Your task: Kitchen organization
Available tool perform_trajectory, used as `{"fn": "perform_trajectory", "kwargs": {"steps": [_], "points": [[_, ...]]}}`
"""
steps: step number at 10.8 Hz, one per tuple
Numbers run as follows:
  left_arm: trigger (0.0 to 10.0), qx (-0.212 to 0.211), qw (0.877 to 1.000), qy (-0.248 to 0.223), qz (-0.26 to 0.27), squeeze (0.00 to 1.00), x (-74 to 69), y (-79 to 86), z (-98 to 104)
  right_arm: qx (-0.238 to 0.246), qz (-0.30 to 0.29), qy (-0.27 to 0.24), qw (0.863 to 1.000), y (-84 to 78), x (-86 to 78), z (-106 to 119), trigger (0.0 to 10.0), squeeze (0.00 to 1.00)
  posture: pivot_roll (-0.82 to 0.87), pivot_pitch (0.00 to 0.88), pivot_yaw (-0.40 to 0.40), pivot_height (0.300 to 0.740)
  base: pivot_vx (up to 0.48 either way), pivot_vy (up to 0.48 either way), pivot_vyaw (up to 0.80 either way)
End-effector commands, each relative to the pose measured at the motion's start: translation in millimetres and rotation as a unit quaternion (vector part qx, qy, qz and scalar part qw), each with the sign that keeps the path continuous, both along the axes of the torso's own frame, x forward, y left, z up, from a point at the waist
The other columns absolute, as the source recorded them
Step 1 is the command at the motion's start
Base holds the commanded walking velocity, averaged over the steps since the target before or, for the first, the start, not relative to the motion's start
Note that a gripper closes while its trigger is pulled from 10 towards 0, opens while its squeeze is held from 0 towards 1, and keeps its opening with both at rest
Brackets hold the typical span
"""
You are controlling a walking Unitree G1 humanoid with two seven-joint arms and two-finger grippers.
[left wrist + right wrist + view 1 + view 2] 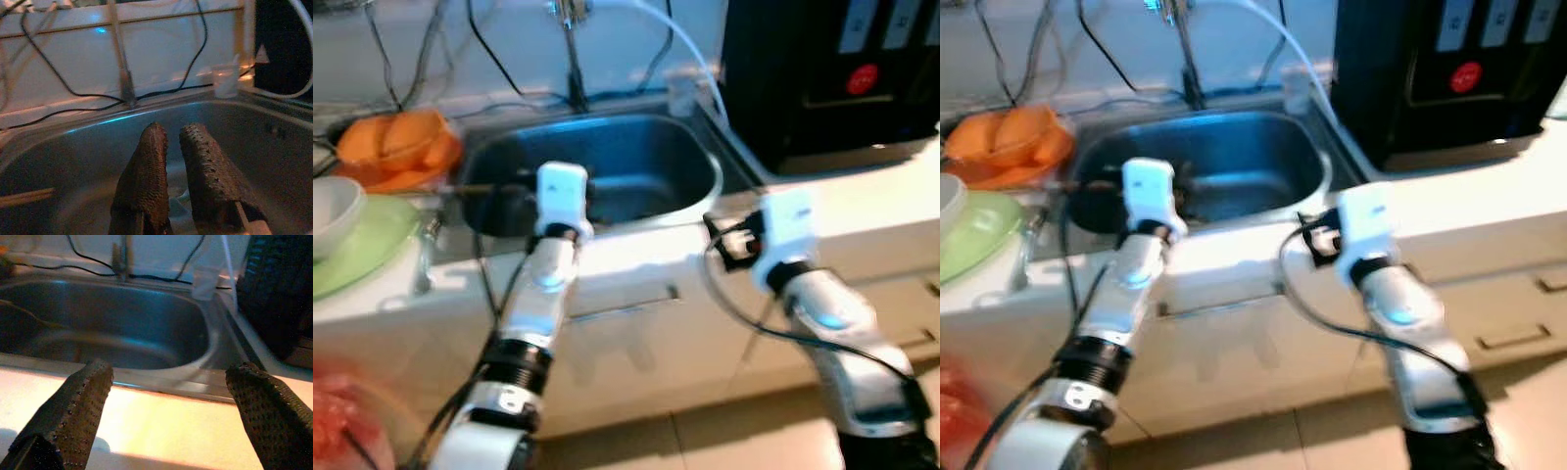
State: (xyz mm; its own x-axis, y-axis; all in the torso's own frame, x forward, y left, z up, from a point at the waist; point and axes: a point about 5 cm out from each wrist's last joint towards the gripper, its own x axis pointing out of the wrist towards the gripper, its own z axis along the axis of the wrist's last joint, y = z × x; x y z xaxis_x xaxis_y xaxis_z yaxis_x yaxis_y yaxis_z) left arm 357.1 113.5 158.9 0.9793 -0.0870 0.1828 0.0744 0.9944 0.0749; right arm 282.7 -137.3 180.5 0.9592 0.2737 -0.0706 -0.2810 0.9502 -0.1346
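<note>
1. Steel sink (pixel 705 171) is lying just ahead of both claws; the left claw (pixel 168 171) is hanging over its basin, fingers nearly closed on nothing.
2. The right claw (pixel 168 421) is hovering spread wide and empty above the counter (pixel 871 211), near the sink's front rim.
3. Beside the left claw, a green plate (pixel 367 245) and an orange bowl (pixel 396 147) are sitting; a blurred swing that way could knock them off.
</note>
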Motion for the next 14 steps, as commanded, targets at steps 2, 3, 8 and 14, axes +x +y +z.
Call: {"fn": "perform_trajectory", "kwargs": {"steps": [2, 3, 8, 14], "points": [[0.0, -0.002, 1.0, 0.013, 0.007, 0.0, -0.5, 0.2, -4.0, -0.002, -0.004, -0.001, 1.0, -2.1, -0.3, 1.4, 10.0, 0.0, -0.15, 0.0, 0.088, 0.74, 0.0, 0.0, 0.0], [0.0, -0.004, 1.0, 0.019, 0.011, 0.0, -0.2, 0.7, -5.8, -0.002, -0.005, -0.001, 1.0, -2.5, 0.0, 1.5, 10.0, 0.0, -0.15, 0.0, 0.088, 0.74, 0.0, 0.0, 0.0], [0.0, -0.009, 1.0, 0.015, 0.017, 0.0, 1.2, 1.9, -2.6, -0.009, 0.0, -0.014, 1.0, -1.9, 1.6, 4.6, 10.0, 0.0, -0.15, 0.0, 0.087, 0.74, 0.0, 0.0, 0.51], [0.0, -0.026, 1.0, -0.007, 0.005, 0.0, 3.1, 1.3, 11.2, -0.008, 0.002, -0.023, 1.0, -0.5, 2.2, 6.5, 10.0, 0.0, -0.15, 0.0, 0.085, 0.74, 0.28, 0.0, 0.0]]}}
